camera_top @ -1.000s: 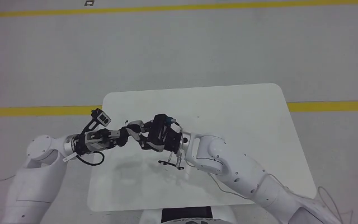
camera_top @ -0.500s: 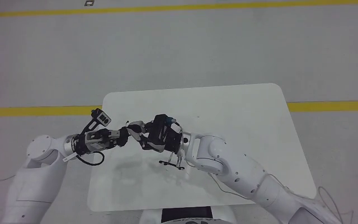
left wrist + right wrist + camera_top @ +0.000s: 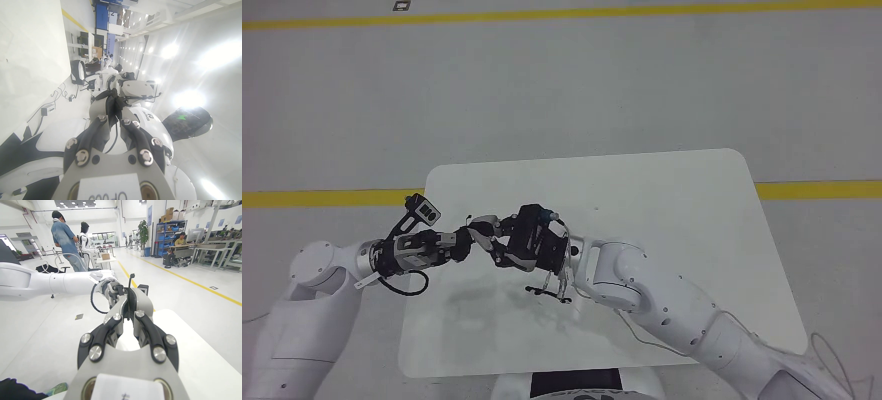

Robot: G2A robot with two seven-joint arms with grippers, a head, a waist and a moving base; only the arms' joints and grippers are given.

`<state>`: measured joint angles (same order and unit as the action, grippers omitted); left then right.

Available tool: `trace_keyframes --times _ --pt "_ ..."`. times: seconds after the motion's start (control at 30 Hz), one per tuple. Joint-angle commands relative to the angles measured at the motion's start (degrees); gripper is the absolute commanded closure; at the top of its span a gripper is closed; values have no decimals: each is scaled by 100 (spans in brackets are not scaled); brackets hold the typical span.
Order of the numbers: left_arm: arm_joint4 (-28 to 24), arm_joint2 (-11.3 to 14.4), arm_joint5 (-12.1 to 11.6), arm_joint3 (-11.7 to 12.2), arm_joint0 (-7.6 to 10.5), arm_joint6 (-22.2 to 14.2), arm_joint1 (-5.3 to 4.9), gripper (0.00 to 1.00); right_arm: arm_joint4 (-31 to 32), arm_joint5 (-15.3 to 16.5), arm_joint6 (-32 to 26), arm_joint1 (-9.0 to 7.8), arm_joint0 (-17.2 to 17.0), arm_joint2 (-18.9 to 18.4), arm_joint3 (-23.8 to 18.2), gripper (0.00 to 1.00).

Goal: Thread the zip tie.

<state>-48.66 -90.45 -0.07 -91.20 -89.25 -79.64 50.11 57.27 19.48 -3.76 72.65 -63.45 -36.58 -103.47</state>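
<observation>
A thin black zip tie [image 3: 129, 294] stands upright between the pads of my right gripper [image 3: 129, 300], which is shut on its strap. Its square head [image 3: 132, 275] sticks up free above the fingers. In the top view both grippers meet tip to tip above the left part of the white table [image 3: 672, 200], the right gripper [image 3: 506, 246] facing the left gripper [image 3: 482, 238]. In the left wrist view my left gripper [image 3: 113, 103] has its black-covered fingertips pressed together, right in front of the other arm's gripper [image 3: 132, 89]. I cannot make out anything between them.
A dark clip with a wire [image 3: 548, 290] hangs under the right wrist, just above the tabletop. The table's far and right sides lie bare. Yellow floor lines [image 3: 802, 188] run past the table.
</observation>
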Motion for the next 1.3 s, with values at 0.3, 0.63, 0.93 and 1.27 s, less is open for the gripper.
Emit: trace_keyframes --times 0.3,0.63,0.93,1.27 --pt "0 0 0 0 0 0 0 100 -49 0 -27 9 15 31 96 100" --pt "0 0 0 0 0 0 0 100 -43 0 56 21 28 62 131 100" --pt "0 0 0 0 0 0 0 100 -82 0 -71 19 23 43 181 100" --pt "0 0 0 0 0 0 0 100 -13 0 -114 -11 -100 -89 81 100"
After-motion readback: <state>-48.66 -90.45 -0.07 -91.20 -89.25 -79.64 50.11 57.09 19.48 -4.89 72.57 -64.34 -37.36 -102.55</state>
